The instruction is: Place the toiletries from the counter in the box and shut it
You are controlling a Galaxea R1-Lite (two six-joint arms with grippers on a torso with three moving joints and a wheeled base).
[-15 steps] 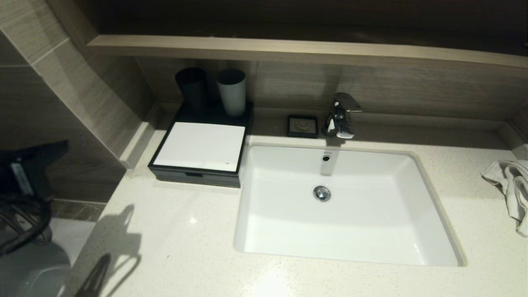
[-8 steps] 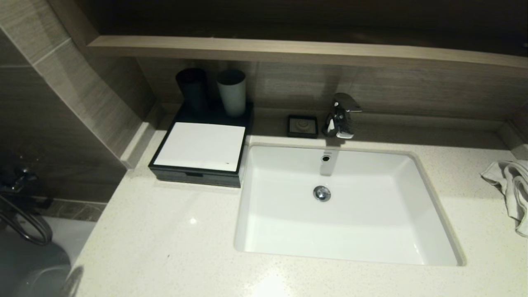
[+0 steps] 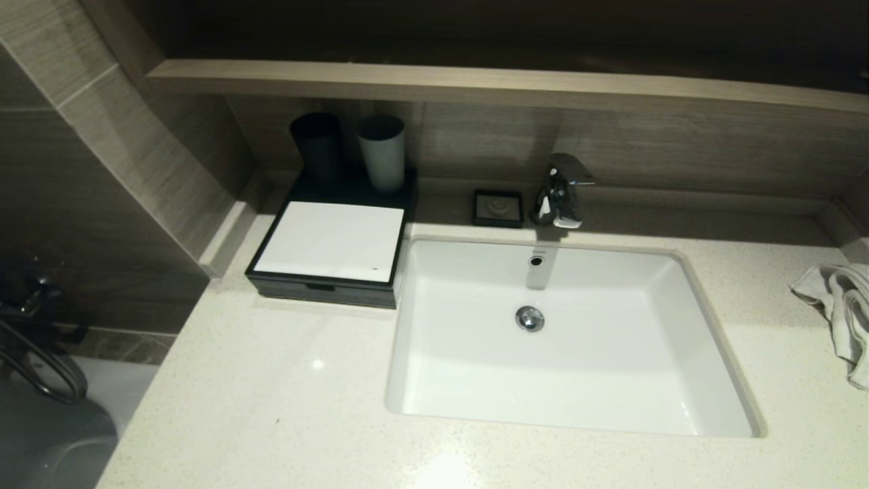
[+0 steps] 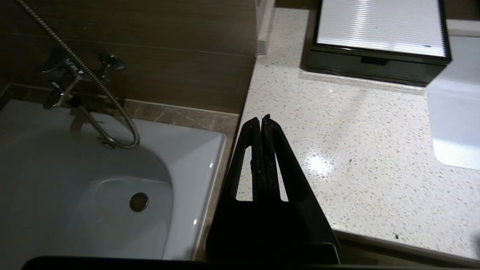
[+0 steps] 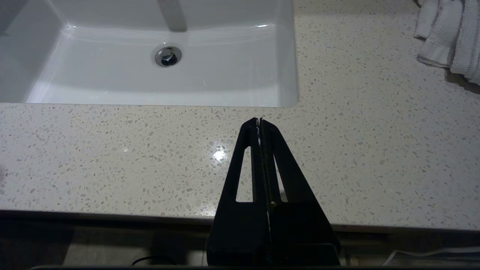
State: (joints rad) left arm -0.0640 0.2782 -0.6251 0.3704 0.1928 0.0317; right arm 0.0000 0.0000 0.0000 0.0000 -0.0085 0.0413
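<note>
A: Two views took in a broad pale speckled worktop (image 3: 271,380) with a white sink (image 3: 570,407) set into it. No toiletries lay anywhere on it.

B: Where was the box?

A: The box (image 3: 330,241) sat at the back left of the worktop, just beside the sink, its notched drawer pushed in flush. Two tumblers (image 3: 353,153) stood on its rear part. A towel (image 3: 838,305) lay at the far right.

B: What had changed?

A: A second earlier the left arm showed dark at the head view's left edge; it had since left that view. Its left gripper (image 4: 261,120) hung off the worktop's left edge, jaws clenched on nothing. The right gripper (image 5: 259,122) sat parked before the sink, jaws likewise pressed together, empty.

B: Meaning?

A: Probably the task was finished.
</note>
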